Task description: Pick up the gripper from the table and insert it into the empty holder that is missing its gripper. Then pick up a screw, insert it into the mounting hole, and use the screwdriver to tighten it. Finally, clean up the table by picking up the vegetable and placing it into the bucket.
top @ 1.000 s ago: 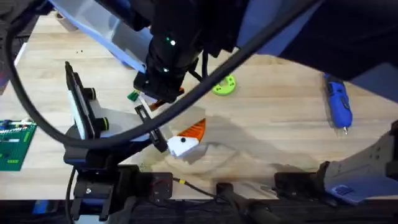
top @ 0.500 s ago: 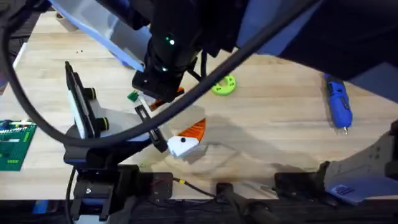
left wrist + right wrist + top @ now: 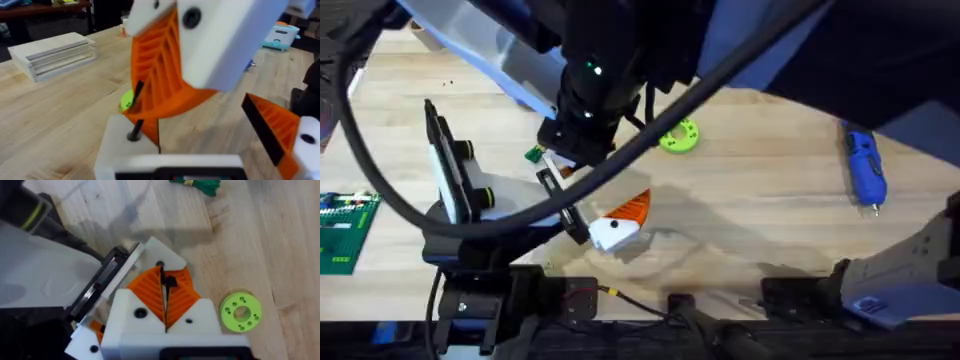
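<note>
The wooden table [image 3: 770, 220] carried the blue screwdriver [image 3: 865, 168] far off toward its right side, with the leafy vegetable [image 3: 534, 154] and a green disc [image 3: 680, 136] farther back. The job in hand, as I read it, was seating the screw [image 3: 170, 282] in the white holder [image 3: 117, 150].

My right gripper [image 3: 164, 277] hung over the left half of the table. Its orange pads were pressed together on that small dark screw, with the tip at the holder's mounting hole (whether the thread had caught, I could not tell). My left gripper [image 3: 202, 127] stood wide apart with nothing between its fingers.

I judged a screw like that to be light, stiff and slick, easy to tilt or flick away. I would want it pinched across the shank just under the head, upright, and let go only once it stood by itself. The screwdriver looked rigid and smooth, and its mid-barrel seemed the place to take it.
</note>
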You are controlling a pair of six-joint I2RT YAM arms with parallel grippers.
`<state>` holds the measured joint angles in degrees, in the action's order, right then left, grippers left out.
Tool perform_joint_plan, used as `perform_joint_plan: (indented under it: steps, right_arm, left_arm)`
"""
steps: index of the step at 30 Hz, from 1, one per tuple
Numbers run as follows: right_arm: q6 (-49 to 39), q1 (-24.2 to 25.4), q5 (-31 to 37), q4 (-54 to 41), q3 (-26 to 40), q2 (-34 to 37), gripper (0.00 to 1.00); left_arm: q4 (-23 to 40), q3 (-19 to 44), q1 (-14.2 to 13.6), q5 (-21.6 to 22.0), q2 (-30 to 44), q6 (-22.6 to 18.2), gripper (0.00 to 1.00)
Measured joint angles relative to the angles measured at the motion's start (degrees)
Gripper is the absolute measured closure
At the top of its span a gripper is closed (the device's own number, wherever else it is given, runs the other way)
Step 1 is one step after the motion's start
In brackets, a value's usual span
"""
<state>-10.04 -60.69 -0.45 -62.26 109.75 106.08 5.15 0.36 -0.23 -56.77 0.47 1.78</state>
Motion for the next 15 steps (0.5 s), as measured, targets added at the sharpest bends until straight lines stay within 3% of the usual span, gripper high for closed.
perform_joint_plan:
  steps: [15]
  right_arm:
    - [0.0,0.0,-0.02,-0.54,0.0,0.0,0.993]
  left_arm:
    - [-0.02,0.0,0.0,0.0,0.0,-0.04,0.006]
